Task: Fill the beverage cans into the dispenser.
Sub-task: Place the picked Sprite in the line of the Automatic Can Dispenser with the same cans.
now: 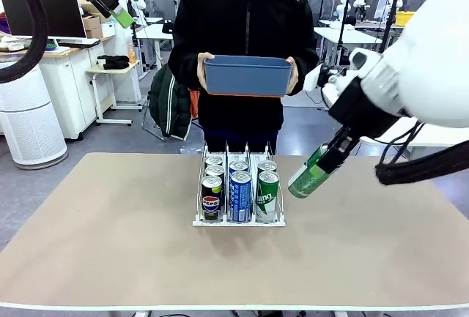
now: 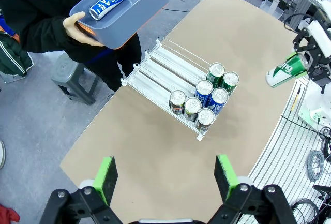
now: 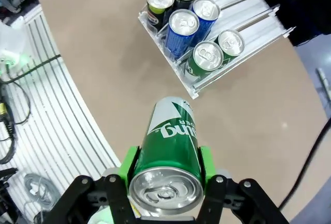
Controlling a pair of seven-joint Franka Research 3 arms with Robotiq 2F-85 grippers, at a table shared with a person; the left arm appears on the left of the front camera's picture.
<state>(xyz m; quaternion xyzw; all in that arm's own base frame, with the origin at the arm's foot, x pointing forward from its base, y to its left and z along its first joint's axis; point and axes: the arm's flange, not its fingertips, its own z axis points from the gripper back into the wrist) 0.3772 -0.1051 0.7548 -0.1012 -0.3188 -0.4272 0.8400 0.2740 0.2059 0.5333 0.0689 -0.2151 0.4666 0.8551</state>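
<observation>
Jaws of my right gripper point(image 3: 166, 164) clamp the sides of a green can point(image 3: 170, 131), tilted in the air over the right half of the table point(image 1: 110, 244), near the dispenser point(image 1: 238, 222) that sits by the middle of the far edge. I judge its free bottom end is meant for the right lane, behind the two green cans point(image 1: 267, 189). My left gripper point(image 2: 165, 177) hangs high, spread wide and empty, out of the way.

seven cans point(image 1: 240, 189) stand in dispenser point(image 1: 238, 222); green can point(image 1: 309, 178) tilted
</observation>
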